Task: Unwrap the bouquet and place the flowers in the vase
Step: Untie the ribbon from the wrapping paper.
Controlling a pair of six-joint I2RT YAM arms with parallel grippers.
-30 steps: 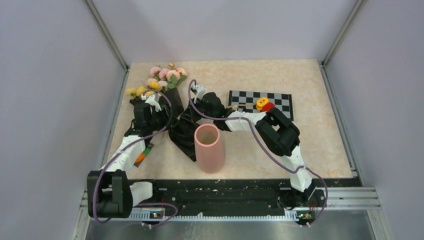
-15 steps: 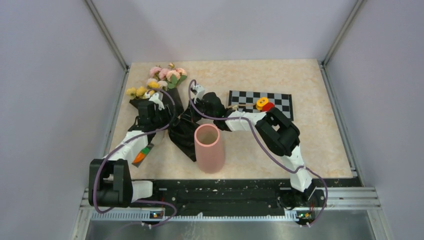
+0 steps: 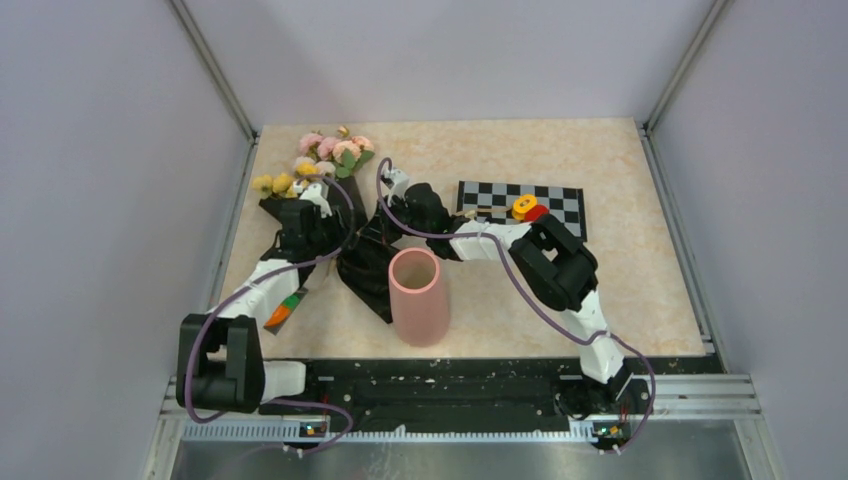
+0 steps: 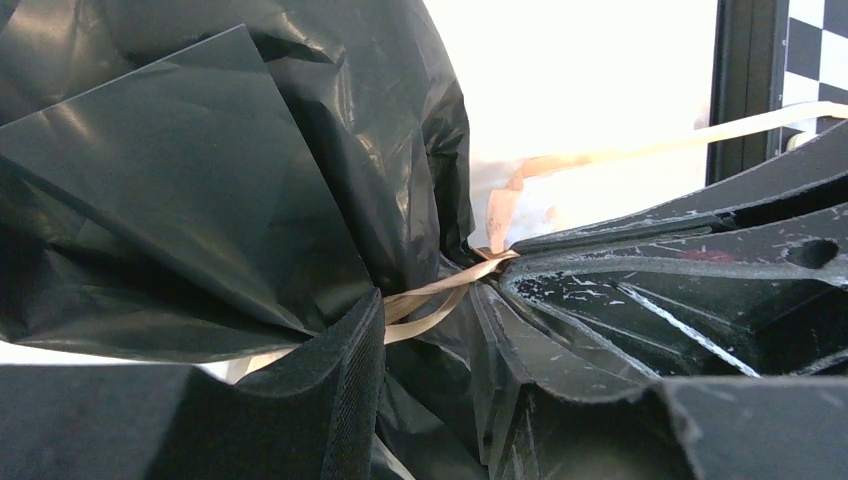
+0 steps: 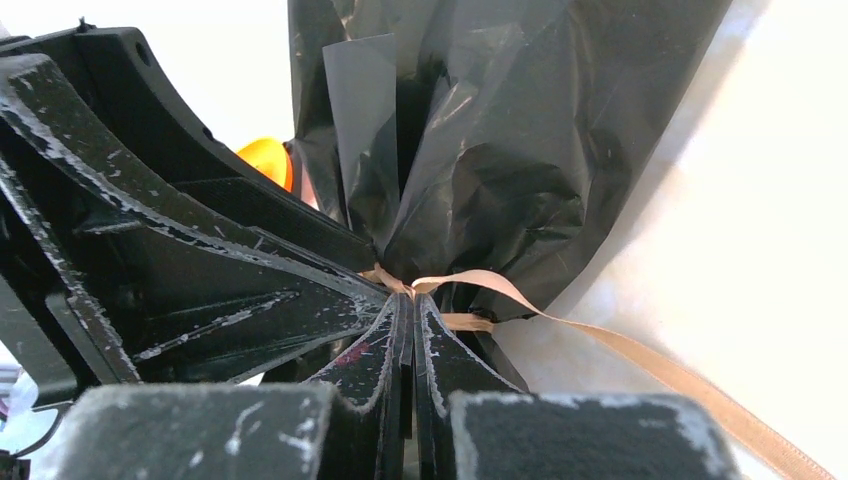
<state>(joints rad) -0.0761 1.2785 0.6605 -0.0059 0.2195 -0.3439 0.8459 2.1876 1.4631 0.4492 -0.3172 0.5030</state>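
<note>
The bouquet's flowers (image 3: 333, 150), pink, peach and yellow, lie at the table's far left. Their black wrapping (image 3: 366, 272) fans out toward the pink vase (image 3: 418, 297), which stands upright near the front. My left gripper (image 3: 330, 232) comes in from the left. In the left wrist view the left gripper (image 4: 430, 312) is part open around the wrapped neck (image 4: 440, 400) of the bouquet, just under the tan ribbon (image 4: 440, 290). My right gripper (image 5: 408, 298) is shut on the ribbon (image 5: 470, 285) at the knot, and a loose tail trails off to the right. The stems are hidden by the paper.
A checkerboard mat (image 3: 560, 205) at the back right carries a yellow block (image 3: 522, 206) and a red block (image 3: 537, 213). An orange and green piece (image 3: 285, 308) lies beside the left arm. Metal frame posts and grey walls border the table.
The left arm has edged a little to the right toward the bouquet's neck, and its jaws have narrowed slightly. The right arm, the bouquet and the vase have not moved.
</note>
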